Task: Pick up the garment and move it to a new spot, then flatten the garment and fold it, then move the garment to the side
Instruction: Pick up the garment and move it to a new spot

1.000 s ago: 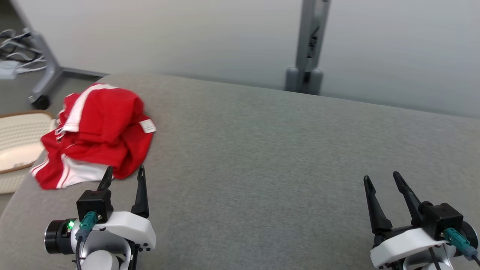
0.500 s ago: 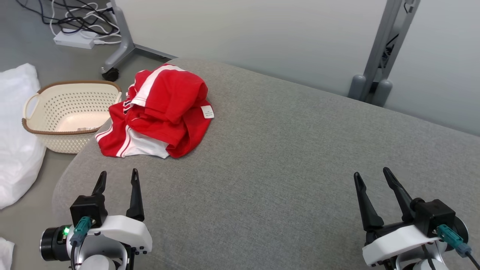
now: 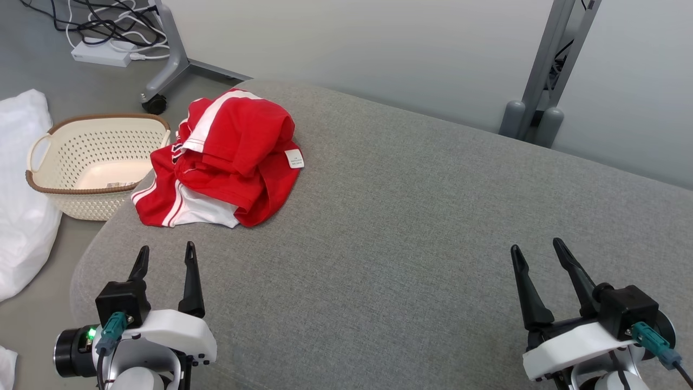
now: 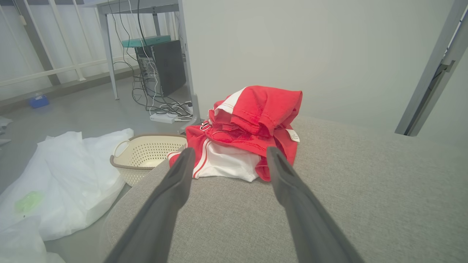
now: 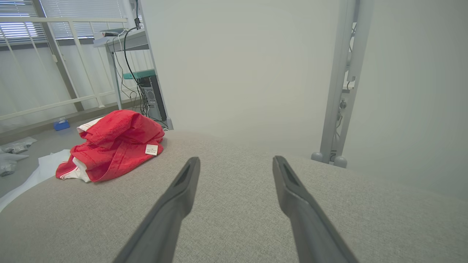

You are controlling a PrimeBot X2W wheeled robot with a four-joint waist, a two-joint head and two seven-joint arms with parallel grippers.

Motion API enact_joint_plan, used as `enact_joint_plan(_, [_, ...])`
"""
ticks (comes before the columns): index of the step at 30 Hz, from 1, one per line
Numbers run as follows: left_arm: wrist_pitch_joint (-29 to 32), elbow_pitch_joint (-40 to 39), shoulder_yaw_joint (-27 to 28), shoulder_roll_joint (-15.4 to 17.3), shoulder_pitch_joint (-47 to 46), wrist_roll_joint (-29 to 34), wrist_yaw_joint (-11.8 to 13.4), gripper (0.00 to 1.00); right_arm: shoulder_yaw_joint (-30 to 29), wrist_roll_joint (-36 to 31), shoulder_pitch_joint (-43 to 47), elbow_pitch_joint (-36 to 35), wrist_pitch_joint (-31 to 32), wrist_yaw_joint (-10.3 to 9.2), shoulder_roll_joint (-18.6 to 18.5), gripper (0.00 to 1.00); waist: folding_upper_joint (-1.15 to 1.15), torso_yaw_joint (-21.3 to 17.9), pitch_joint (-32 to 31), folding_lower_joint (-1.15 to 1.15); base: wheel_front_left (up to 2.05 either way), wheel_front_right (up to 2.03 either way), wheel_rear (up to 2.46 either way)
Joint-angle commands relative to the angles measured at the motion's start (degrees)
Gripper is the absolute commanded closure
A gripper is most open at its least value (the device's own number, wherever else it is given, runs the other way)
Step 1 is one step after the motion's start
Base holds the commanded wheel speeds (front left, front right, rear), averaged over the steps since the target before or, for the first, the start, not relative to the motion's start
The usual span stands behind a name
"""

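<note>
Crumpled red-and-white fabric garment (image 3: pixel 227 157) lies at eleven o'clock on the grey upholstered surface (image 3: pixel 411 227); left gripper (image 3: pixel 166 249) and right gripper (image 3: pixel 536 245) gape wide, empty.

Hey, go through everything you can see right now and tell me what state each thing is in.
garment, crumpled in a heap on the grey cushion, not yet flattened or folded
left gripper, fingers apart, empty, short of the garment
right gripper, fingers apart, empty
basket, upright on the floor
plastic bag, crumpled on the floor
</note>
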Motion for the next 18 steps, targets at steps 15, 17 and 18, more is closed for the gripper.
enact_joint_plan(15, [1.19,-6.50,0.84,2.26,-7.10,-1.15,-0.31,0.00,-1.04,0.18,-0.33,-0.19,-0.66,0.11,-0.31,0.00,0.00,0.80,-0.18,0.00,0.00,0.00,0.00])
enact_joint_plan(17, [1.74,-9.38,1.47,3.73,-10.93,-0.71,-0.52,0.00,-1.02,-0.02,-0.56,-0.52,-0.39,0.11,-0.31,0.00,0.00,0.85,0.10,0.00,0.00,0.00,0.00])
enact_joint_plan(18, [2.10,-10.91,1.71,4.15,-13.36,-0.71,-0.76,0.00,-0.92,-0.17,-0.79,-0.78,-0.29,0.11,-0.30,0.00,0.00,0.81,0.37,0.00,0.00,0.00,0.00])
